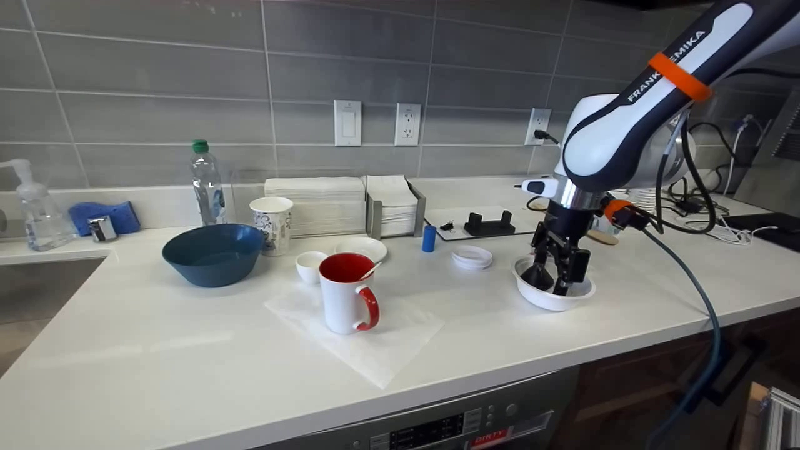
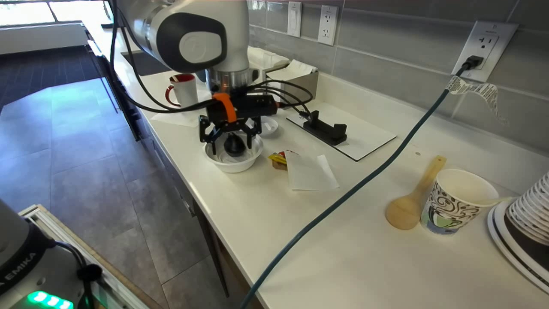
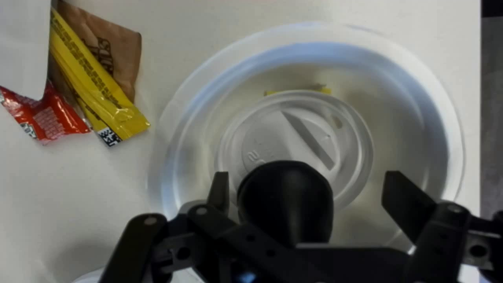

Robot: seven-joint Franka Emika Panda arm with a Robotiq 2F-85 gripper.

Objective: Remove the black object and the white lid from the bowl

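In an exterior view my gripper (image 2: 231, 149) reaches down into the white bowl (image 2: 234, 167), fingers apart, with the black object (image 2: 234, 145) between them and not clamped. In an exterior view the bowl stands on the counter (image 1: 206, 356), the black object inside it; the gripper screens most of the rest. In the wrist view I find the white lid (image 3: 275, 135) lying in the bowl, partly covered by the black object, which sits just beside one finger and well apart from the other. So I count neither removal as done. I judge I'm lined up for the first grasp; closing, lifting the black object out and fetching the lid remain.
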